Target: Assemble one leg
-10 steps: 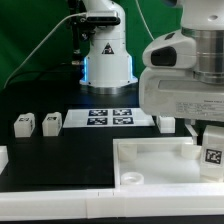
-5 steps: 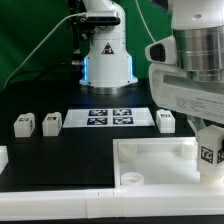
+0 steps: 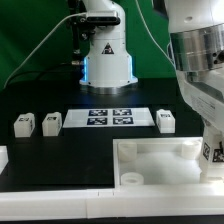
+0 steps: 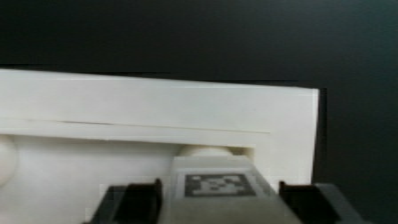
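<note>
My gripper [image 3: 212,152] is shut on a white leg [image 3: 214,151] with a black-and-white tag, at the exterior view's right edge. It holds the leg just over the right end of the white tray-like tabletop [image 3: 150,165]. In the wrist view the leg [image 4: 219,186] sits between my two dark fingers [image 4: 135,206], tag facing the camera, with the tabletop [image 4: 160,110] below it. Three more legs lie on the black table: two on the exterior view's left [image 3: 23,125] [image 3: 50,123] and one right of the middle [image 3: 167,121].
The marker board [image 3: 110,118] lies flat behind the tabletop, between the loose legs. The robot base [image 3: 106,55] stands at the back. A white piece [image 3: 3,157] shows at the exterior view's left edge. A round socket [image 3: 131,180] is in the tabletop's near corner.
The arm has turned almost in place. The held leg is still at the right edge, low over the tabletop's right end.
</note>
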Robot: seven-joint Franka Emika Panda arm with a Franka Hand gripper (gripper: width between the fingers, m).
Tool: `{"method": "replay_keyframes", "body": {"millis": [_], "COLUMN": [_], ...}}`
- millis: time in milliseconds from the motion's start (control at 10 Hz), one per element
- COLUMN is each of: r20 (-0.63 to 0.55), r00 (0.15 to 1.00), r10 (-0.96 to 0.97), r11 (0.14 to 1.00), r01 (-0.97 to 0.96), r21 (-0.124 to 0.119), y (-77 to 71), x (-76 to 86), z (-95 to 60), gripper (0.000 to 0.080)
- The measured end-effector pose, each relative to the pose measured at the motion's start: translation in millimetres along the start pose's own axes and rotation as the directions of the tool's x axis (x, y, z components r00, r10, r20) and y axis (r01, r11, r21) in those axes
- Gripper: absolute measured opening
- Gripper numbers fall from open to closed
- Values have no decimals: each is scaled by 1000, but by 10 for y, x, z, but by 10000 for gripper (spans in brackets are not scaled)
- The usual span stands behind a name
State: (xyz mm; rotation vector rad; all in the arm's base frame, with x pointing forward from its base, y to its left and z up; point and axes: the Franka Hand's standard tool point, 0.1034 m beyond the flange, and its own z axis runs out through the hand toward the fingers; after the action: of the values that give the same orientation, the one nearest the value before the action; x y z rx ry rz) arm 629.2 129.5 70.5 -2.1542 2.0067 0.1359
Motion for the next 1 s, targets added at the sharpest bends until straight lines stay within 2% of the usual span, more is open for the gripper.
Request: {"method": "replay_keyframes", "body": {"millis": [100, 200, 300, 400, 600, 700, 900, 1000], "r20": [0, 1, 8, 10, -19, -12, 5, 13], "r00": [1000, 997, 990, 965, 842, 811, 678, 569], "r10": [-25, -74, -142, -263, -538, -585, -735, -822], "r11": [1000, 997, 989, 963, 840, 808, 675, 565], "r01": [25, 74, 142, 263, 535, 582, 732, 819], "r21": [0, -5, -34, -56, -90, -90, -93, -98], "y": [0, 11, 60, 81, 64, 68, 66, 61], "x": [0, -1, -3, 8, 0, 12, 28, 34], "z": [1, 6, 19, 11, -9, -3, -6, -11], "gripper": [465, 465, 611, 643, 648, 648, 649, 649]}}
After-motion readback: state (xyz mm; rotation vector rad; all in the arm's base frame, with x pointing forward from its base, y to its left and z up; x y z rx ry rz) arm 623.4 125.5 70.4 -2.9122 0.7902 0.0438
